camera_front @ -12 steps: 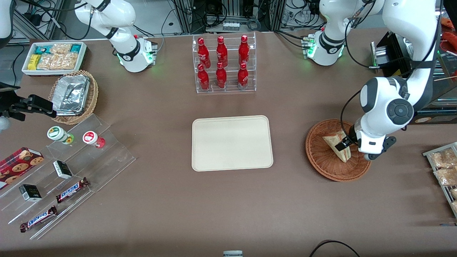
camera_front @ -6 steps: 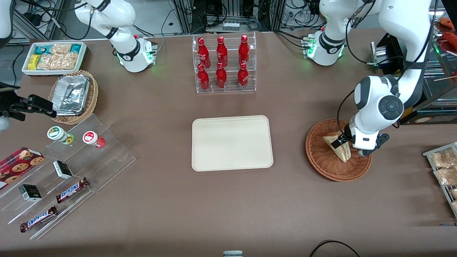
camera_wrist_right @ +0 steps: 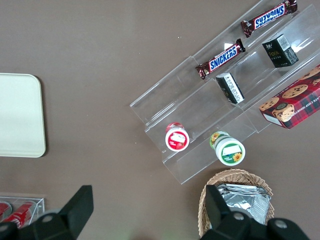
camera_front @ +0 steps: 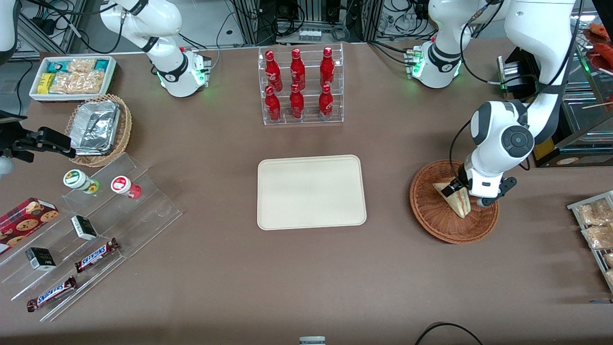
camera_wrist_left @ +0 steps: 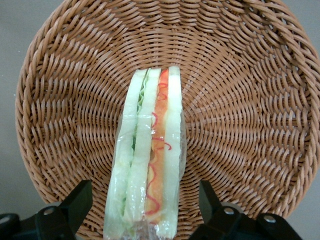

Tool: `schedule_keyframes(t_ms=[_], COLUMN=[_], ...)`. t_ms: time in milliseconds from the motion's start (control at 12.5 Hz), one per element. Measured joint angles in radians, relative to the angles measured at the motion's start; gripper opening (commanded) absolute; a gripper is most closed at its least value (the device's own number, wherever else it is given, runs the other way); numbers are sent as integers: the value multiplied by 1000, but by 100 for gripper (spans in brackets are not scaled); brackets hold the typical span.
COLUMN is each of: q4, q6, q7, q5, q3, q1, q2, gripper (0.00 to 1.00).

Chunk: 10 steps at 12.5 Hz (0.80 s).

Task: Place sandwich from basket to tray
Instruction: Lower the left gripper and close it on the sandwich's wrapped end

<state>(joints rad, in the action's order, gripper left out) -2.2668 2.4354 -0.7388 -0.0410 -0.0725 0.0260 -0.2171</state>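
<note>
I had the left gripper (camera_wrist_left: pixel 142 210) hanging low over the basket (camera_front: pixel 431 218), its two fingers (camera_wrist_left: pixel 75 202) spread wide, one on each side of the sandwich (camera_wrist_left: pixel 150 160) with clear gaps between, touching nothing. On the wrist camera I saw the wedge lying in the middle of the woven bowl in a clear wrapper, its cut edge facing up: pale bread, green layers along one side, a red and orange strip along the other. From the front camera, the sandwich (camera_front: pixel 457 201) sat in the basket with the gripper (camera_front: pixel 467 194) partly covering it, and the white wrist body stood over the rim on the side away from the tray (camera_front: pixel 311 191).

The tray lay flat at the table's centre, well apart from the basket, with nothing on it. Farther from the front camera than the tray stood a clear rack of red bottles (camera_front: pixel 299 86). Toward the parked arm's end I noted a lighter wicker basket with foil containers (camera_front: pixel 98 127), a white bin of snack packets (camera_front: pixel 72 76) and stepped clear shelves holding candy bars (camera_front: pixel 96 254).
</note>
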Motion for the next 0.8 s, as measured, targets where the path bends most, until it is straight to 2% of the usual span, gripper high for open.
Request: schedule_keyframes(t_ms=[80,161,562,803], q4=[-1,-2,-3,53], q6=[1,1,-7,-130], q7=[0,0,0,0], q5=[0,0,0,0], q3=[0,0,0,-1], q1=[0,0,0,1], q2=[0,0,5,34], gripper=[10,0,0,0])
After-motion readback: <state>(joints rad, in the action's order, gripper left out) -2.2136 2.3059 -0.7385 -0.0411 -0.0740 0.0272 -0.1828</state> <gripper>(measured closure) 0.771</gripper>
